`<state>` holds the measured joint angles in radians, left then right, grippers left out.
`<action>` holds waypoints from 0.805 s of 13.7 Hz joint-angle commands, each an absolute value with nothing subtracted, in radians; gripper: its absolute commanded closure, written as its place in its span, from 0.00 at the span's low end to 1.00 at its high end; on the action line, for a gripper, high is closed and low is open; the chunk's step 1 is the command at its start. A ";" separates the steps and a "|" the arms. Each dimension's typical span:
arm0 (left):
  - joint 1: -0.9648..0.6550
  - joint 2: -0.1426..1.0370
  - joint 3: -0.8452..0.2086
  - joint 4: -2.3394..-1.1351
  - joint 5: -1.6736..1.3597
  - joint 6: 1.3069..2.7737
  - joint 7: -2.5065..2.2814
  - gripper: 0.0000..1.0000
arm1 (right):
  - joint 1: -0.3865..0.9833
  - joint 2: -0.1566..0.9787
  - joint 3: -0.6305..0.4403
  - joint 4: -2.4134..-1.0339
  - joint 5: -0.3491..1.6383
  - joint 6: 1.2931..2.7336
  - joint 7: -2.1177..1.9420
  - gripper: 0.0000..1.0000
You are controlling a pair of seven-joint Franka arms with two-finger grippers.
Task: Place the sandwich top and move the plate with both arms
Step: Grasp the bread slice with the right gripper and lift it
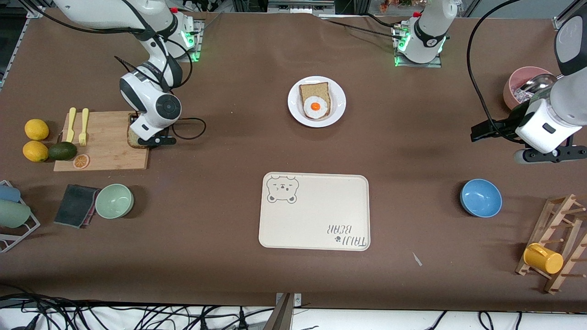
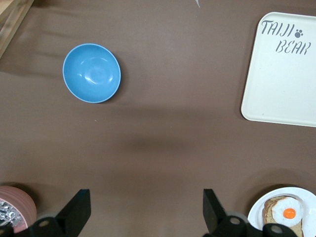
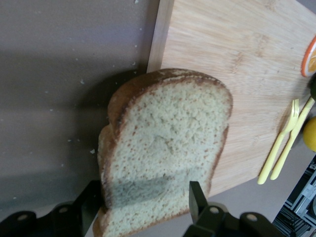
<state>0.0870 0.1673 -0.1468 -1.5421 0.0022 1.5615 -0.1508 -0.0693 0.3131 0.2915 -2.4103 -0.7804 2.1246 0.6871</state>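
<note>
The surface (image 1: 238, 151) is showing a matt brown covering, smooth like paper or cloth; the cutting board (image 1: 107, 137) is showing pale wood with fine grain running along it; the sandwich top (image 3: 165, 148) is looking porous and crumbly, its crust darker and rough; the plate (image 1: 338, 98) is gleaming white and glossy; the tray (image 1: 316, 215) is looking matt cream and smooth; the blue bowl (image 1: 480, 198) is catching soft highlights, smooth like plastic; the yellow knife and fork (image 1: 77, 124) are looking like plastic; the drying rack (image 1: 557, 238) is showing bare wood.
</note>
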 commanded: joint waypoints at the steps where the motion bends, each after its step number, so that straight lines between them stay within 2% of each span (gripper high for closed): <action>1: 0.091 0.169 -0.152 -1.536 0.017 1.565 -0.155 0.00 | -0.075 0.334 0.290 -2.405 -0.799 2.140 0.712 0.23; 7: 0.092 0.167 -0.152 -1.537 0.017 1.563 -0.155 0.00 | -0.075 0.336 0.290 -2.404 -0.793 2.151 0.712 0.22; 8: 0.094 0.166 -0.150 -1.537 0.017 1.563 -0.155 0.00 | -0.075 0.336 0.290 -2.404 -0.793 2.151 0.712 0.26; 11: 0.094 0.164 -0.149 -1.536 0.017 1.563 -0.155 0.00 | -0.075 0.333 0.284 -2.404 -0.793 2.149 0.709 0.63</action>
<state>0.0887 0.1673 -0.1455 -1.5421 0.0022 1.5616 -0.1508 -0.0693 0.3266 0.2872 -2.4098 -0.7804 2.1417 0.6974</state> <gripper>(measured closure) 0.000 0.480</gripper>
